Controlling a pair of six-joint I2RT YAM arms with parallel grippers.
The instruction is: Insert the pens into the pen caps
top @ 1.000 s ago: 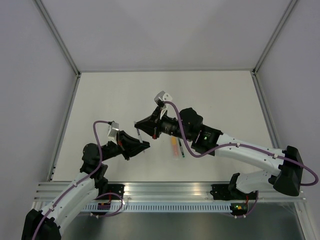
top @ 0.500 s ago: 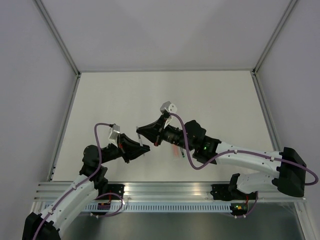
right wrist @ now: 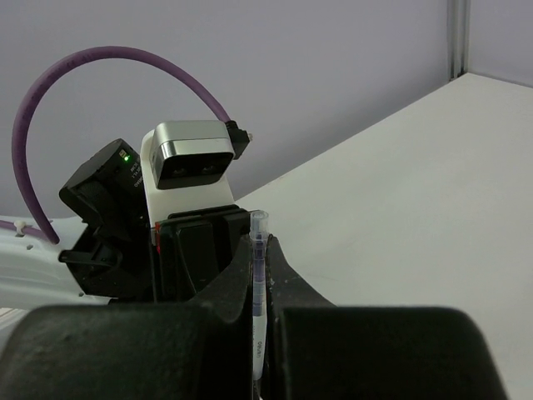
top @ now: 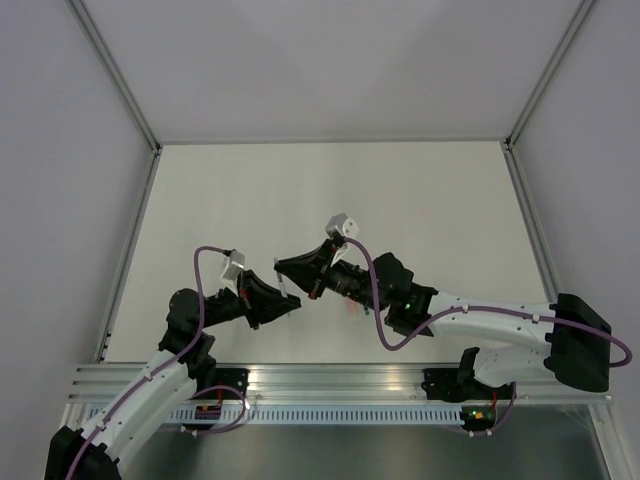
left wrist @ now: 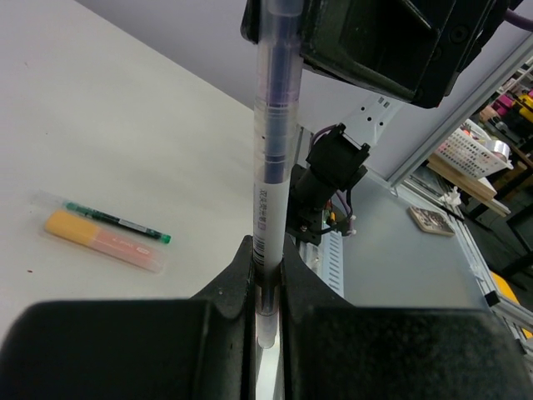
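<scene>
Now, pen (left wrist: 271,142) crosswise in left claw (left wrist: 266,254)

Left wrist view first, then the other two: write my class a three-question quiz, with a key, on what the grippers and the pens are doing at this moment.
1. True or false: the clear pen is gripped by the left gripper and the right gripper at the same time.
2. Where are the orange pen and the green-tipped pen? A) side by side on the table; B) in the right gripper; C) standing upright on the rail.
3. Short answer: which gripper touches the two pens on the table?
Key: 1 true; 2 A; 3 neither.
</scene>
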